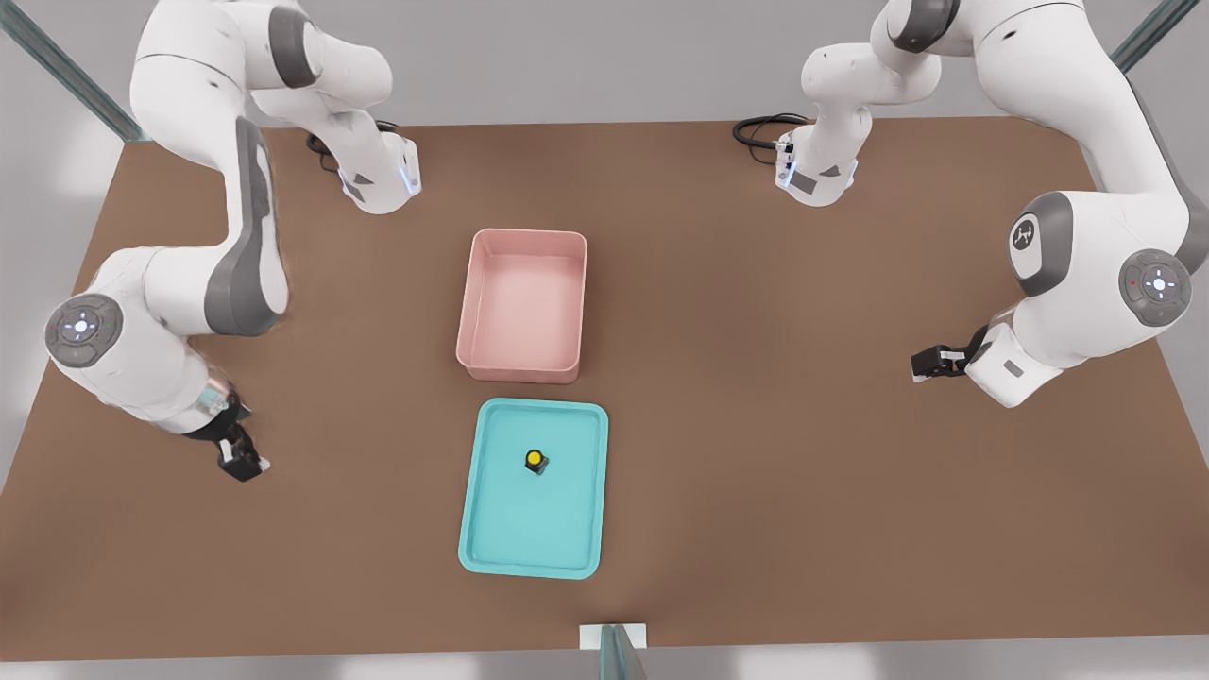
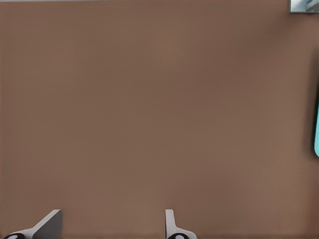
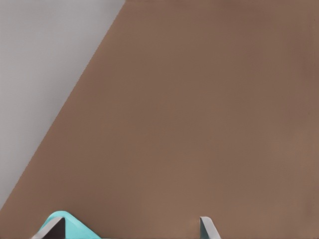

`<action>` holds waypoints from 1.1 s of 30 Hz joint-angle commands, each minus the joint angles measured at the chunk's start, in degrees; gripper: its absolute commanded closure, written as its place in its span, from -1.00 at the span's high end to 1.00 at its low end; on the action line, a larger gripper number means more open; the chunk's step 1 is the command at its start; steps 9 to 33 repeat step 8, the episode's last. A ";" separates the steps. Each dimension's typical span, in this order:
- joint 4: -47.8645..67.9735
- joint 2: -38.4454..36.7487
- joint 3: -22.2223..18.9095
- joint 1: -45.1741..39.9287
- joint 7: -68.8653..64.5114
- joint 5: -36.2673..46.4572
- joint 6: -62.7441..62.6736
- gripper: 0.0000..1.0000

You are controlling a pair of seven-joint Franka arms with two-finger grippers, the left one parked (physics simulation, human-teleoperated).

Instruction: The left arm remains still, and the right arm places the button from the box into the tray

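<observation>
The button, a yellow cap on a black body, stands upright inside the turquoise tray, a little behind the tray's middle. Behind the tray, the pink box holds nothing. My gripper hangs low over the bare table at the front view's left, well away from the tray. Its fingers are spread open with nothing between them. In the right wrist view the gripper shows two fingertips far apart, with a corner of the tray beside one of them. A strip of the tray also edges the left wrist view.
The parked arm's gripper rests at the front view's right. Both arm bases and black cables stand along the back. A metal post rises at the front edge. The table edge runs diagonally in the right wrist view.
</observation>
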 commanded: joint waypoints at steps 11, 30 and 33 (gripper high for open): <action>0.17 -0.10 10.65 -10.88 -59.89 0.58 -12.01 1.00; 0.17 -0.10 10.65 -10.88 -59.89 0.58 -12.01 1.00; 0.17 -0.10 10.65 -10.88 -59.89 0.58 -12.01 1.00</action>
